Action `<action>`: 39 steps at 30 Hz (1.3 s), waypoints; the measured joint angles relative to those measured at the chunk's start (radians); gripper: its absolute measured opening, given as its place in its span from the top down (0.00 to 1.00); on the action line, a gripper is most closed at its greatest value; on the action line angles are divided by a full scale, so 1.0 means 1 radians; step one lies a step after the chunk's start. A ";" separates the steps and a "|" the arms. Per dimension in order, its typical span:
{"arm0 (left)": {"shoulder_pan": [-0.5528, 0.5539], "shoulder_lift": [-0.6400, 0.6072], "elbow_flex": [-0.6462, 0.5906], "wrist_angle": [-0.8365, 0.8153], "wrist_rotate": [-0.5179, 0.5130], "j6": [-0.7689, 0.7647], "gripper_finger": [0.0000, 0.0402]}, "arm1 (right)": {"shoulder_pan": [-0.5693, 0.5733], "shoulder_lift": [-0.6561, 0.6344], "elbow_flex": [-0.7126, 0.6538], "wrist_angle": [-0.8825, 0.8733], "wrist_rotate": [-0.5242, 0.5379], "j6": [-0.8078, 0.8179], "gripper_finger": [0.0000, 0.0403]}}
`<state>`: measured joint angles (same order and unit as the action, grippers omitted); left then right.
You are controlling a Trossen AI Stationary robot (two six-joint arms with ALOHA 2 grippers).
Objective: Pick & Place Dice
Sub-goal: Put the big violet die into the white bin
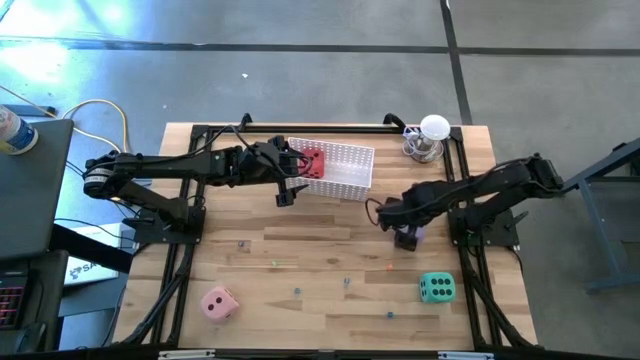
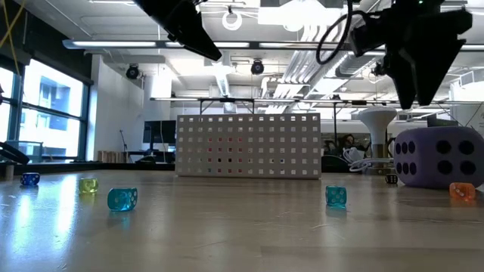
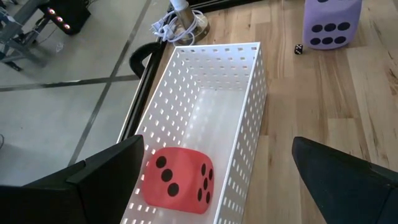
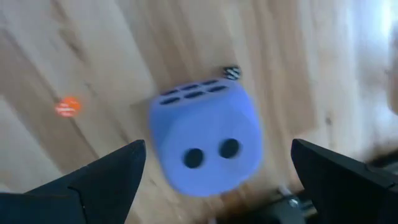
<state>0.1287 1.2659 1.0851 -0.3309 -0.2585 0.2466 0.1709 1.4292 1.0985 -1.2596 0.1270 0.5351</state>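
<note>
A red die [image 3: 180,180] lies on the floor of the white perforated basket [image 3: 249,106], at one end of it. My left gripper [image 3: 217,149] hangs open above that end, touching nothing. The purple die [image 4: 205,134] sits on the table at mid right, two pips facing up. My right gripper [image 4: 217,146] hangs open above it, pointing down, with one finger out to each side of the die and clear of it. The pink die [image 1: 219,303] rests near the front left, and the green die [image 1: 436,288] near the front right.
Small coloured dice lie scattered on the wood, among them a blue one [image 2: 121,199], a yellow one [image 2: 88,185] and an orange one [image 2: 461,191]. A white lamp-like object with a coiled cable [image 1: 432,138] stands at the far right corner. Black frame rails [image 1: 180,250] run along the table's sides.
</note>
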 joint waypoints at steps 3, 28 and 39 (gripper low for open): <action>0.000 0.000 0.000 0.000 0.000 0.000 0.00 | 0.002 0.000 0.000 0.035 -0.035 -0.037 0.03; -0.002 0.000 0.000 -0.005 0.000 -0.217 0.00 | -0.013 0.000 -0.129 0.050 0.020 -0.212 0.03; -0.002 0.000 0.000 -0.007 0.000 -0.222 0.00 | -0.151 -0.007 -0.213 0.150 -0.070 -0.274 0.03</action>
<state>0.1268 1.2659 1.0851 -0.3382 -0.2581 0.0250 0.0202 1.4226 0.8858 -1.1101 0.0568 0.2609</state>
